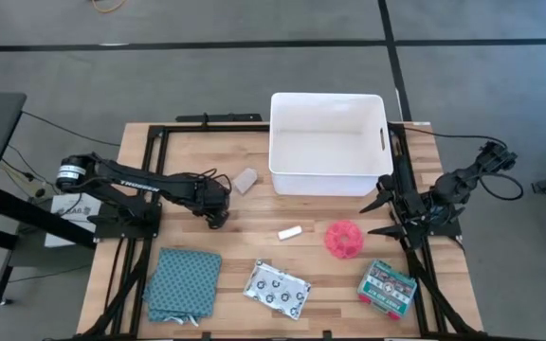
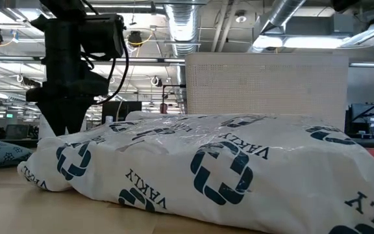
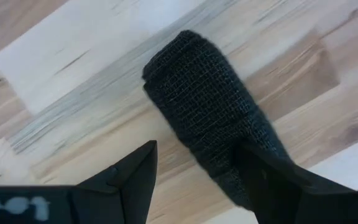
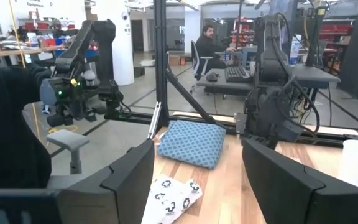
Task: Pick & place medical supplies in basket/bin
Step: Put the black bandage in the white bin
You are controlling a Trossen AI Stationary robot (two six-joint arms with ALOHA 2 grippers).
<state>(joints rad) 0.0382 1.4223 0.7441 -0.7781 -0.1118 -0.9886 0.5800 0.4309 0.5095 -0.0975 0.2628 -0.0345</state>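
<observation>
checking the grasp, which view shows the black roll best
Left wrist view: black roll fills the frame between the left claw fingers. High view shows only the claw over it; low and right wrist views don't show it.

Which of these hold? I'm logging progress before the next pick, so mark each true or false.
1. The white bin has nothing visible inside. True.
2. The left pincer is open around the black roll. True.
3. The pink spiky ball lies in the bin. False: it is on the table, nearer than the bin.
4. The right pincer holds the green-and-red box. False: it is open, holding nothing, and the box lies on the table.
</observation>
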